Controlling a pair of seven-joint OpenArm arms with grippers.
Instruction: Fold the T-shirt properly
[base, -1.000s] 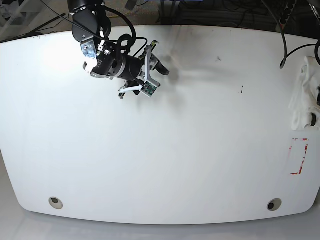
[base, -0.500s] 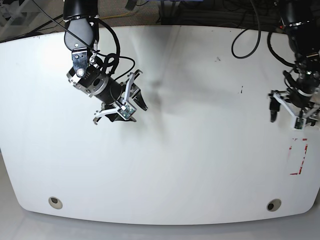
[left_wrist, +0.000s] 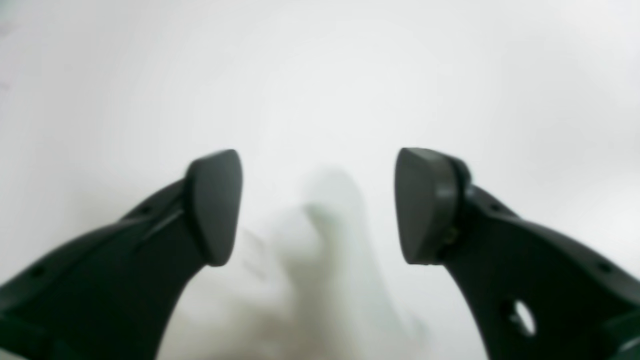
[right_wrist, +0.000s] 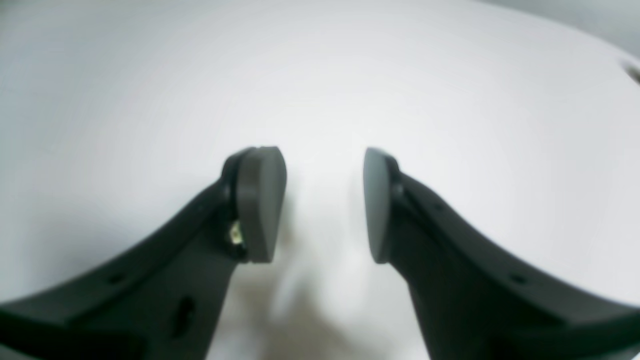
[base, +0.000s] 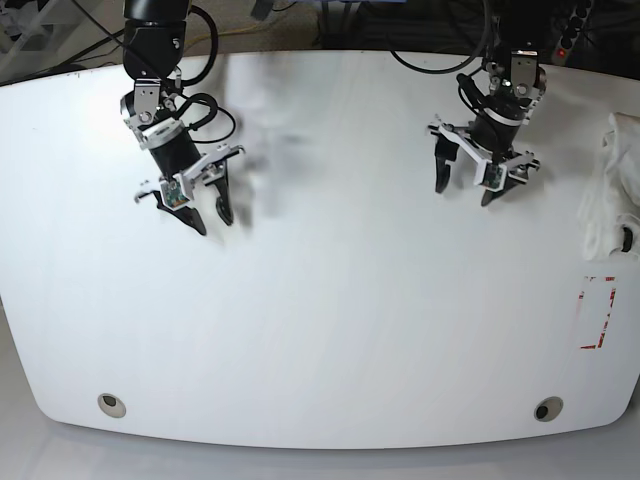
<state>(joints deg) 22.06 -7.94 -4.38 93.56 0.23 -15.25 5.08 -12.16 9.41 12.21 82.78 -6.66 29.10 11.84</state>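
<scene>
The left gripper (base: 467, 190) and the right gripper (base: 210, 218) both have fingers apart, above the white desk (base: 320, 340).

The counter (base: 320, 340) looked smooth and hard, its white surface carrying a soft sheen. The two round inserts near its front corners, one (base: 111, 406) on the view's left and one (base: 548, 409) on its right, had a dull metallic look. The white bundle (base: 612, 195) at the right edge seemed to be cloth, soft and matt.

The left pincer (left_wrist: 320, 207) had dark matt fingers with rounded, smooth-looking ends, and a small shiny spot like metal showed on one of them. The right pincer (right_wrist: 325, 205) had the same matt dark finish, with a small glint on one finger. Black cables (base: 440, 71) near the arms looked smooth and rubbery.
</scene>
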